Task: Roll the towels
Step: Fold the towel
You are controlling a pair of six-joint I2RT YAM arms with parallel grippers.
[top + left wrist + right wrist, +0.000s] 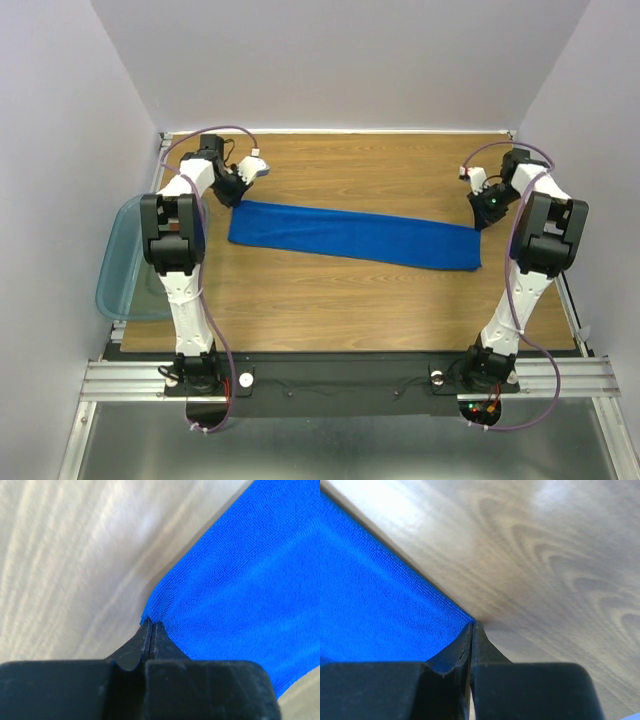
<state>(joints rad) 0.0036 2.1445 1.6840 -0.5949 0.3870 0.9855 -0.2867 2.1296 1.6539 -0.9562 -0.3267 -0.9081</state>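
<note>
Teal bin (115,270) sits at frame left, half behind the left arm (172,240). Blue towel (355,236) lies flat on the desk (330,300); left fingers (132,652) and right fingers (451,652) clamp its upper corners.

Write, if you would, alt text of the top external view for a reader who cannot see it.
A blue towel lies flat across a wooden table, the left gripper shut on its far left corner and the right gripper shut on its far right corner. A translucent teal bin sits at the table's left edge.
</note>
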